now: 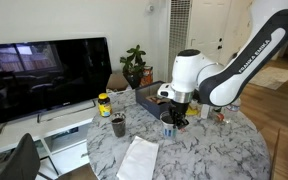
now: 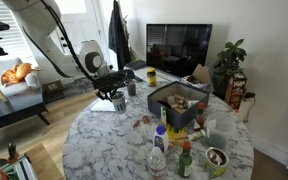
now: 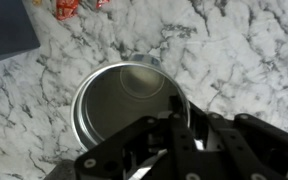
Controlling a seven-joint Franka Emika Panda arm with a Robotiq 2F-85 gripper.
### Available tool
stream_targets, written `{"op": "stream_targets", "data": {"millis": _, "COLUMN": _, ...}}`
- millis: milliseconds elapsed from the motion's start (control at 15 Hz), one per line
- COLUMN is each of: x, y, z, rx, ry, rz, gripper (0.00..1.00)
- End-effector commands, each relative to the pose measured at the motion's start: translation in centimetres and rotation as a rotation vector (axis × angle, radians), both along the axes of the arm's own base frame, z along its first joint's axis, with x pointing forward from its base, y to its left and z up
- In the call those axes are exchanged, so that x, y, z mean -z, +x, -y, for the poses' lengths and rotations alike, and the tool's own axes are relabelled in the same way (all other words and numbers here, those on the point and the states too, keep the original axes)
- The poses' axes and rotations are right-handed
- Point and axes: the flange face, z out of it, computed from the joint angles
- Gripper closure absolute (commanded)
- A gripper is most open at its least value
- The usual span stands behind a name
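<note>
End effector (image 3: 177, 108): jaws drawn together. In the wrist view the fingertips (image 3: 174, 100) sit right on the near wall of a metal cup (image 3: 119, 105), and they appear to pinch the rim, one inside and one outside. The pads are partly hidden by the end effector's own body, so the contact is a judgement.

Location: the cup is held upright above the marble surface (image 3: 244, 50), directly under the wrist. In both exterior views the end effector (image 1: 172, 118) (image 2: 117, 97) is low over the surface near its edge. The cup itself is clearly visible there.

Neighbours:
- a dark mug (image 1: 118, 125), near
- a yellow-lidded jar (image 1: 104, 104), behind the mug
- a white sheet (image 1: 139, 160), towards the front
- a blue box (image 2: 179, 100) of small items, near

Handling notes (judgement):
- A rim pinch on a thin wall is a weak hold.
- Keep the wrist vertical so the cup hangs level.
- Move slowly, with no twisting about the pinch point.
- Check that the base is clear of the marble before any sideways travel.
- Steer clear of the mug.

Appearance: round and open-topped with a plain brushed grey metal inside. It is empty, with a soft reflection on its floor. The rim is thin and even, with no handle seen. It is probably light, rigid and slippery.
</note>
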Motion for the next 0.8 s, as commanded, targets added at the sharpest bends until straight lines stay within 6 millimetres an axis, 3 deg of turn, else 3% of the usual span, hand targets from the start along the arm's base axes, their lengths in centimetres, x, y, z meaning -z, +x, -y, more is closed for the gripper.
{"op": "stream_targets", "data": {"millis": 0, "x": 1.8, "y": 0.8, "z": -0.8, "rx": -0.018, "ry": -0.017, "rz": -0.005, "gripper": 0.98}}
{"op": "stream_targets", "data": {"millis": 733, "x": 5.2, "y": 1.9, "z": -1.3, "rx": -0.015, "ry": -0.019, "rz": -0.033, "gripper": 0.98}}
